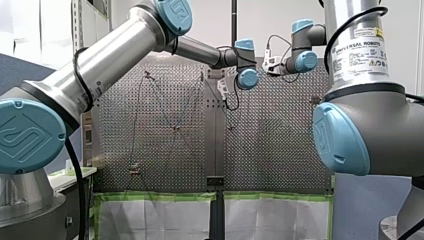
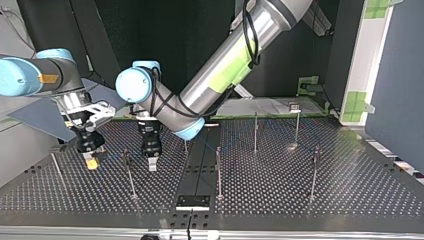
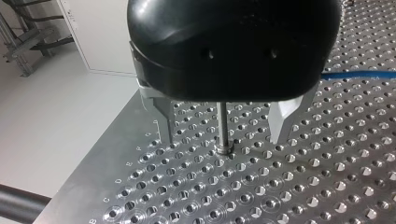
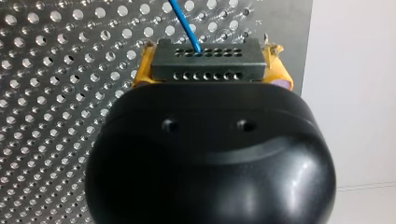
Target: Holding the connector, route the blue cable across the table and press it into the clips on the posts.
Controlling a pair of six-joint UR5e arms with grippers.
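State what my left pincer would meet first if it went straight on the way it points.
Probably the perforated metal table: my left pincer points down at it, and a thin metal post stands between its open fingers, though depth is unclear.

Even light, table glare, bg soft
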